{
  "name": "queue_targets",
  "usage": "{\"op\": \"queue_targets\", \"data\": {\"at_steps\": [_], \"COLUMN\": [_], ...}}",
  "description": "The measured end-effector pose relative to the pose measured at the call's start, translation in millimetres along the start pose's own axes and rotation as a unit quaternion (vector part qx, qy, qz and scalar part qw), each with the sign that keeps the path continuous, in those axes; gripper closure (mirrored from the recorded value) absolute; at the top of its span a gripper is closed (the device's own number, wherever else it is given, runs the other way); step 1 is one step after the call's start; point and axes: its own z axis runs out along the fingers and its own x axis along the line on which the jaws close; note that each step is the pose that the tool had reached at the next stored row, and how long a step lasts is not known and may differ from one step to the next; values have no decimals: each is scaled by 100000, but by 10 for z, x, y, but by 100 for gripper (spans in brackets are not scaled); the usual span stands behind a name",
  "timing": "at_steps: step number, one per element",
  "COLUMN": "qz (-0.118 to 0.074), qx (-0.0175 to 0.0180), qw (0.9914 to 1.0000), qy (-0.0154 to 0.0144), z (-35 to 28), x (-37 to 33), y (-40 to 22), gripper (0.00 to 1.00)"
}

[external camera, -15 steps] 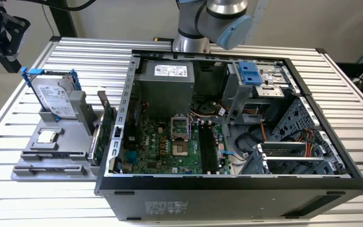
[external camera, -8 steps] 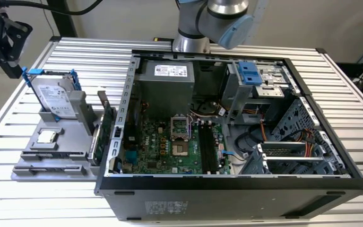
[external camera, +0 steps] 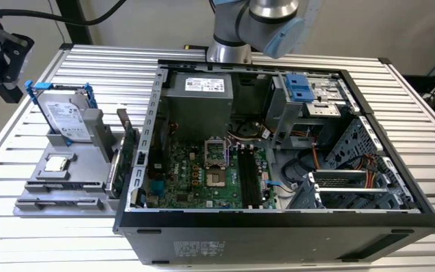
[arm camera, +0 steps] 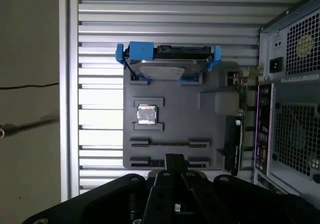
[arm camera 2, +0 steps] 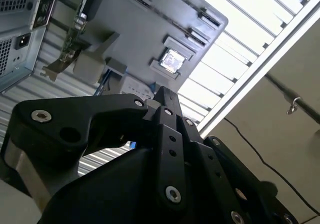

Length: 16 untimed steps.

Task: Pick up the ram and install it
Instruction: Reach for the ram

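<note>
One hand (arm camera: 173,158), clenched and empty, in mid-air, well apart from grey tray (arm camera: 175,119).

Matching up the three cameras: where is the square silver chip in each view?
Exterior view: the chip lies on the grey holder, at the exterior view's left of the computer case.
First wrist view: the chip, mid-holder, near the hard drive.
Second wrist view: the chip, mid-holder.
Shared landmark: the grey holder.
</note>
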Motion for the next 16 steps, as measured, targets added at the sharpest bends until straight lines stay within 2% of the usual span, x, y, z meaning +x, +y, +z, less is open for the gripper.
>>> {"op": "queue_targets", "data": {"at_steps": [10,16], "qz": [-236,-308], "qx": [-5,-5], "qw": [100000,100000], "qy": [11,16], "z": [-7,-13], "x": [-62,-83], "y": [-194,-335], "gripper": [100,100]}}
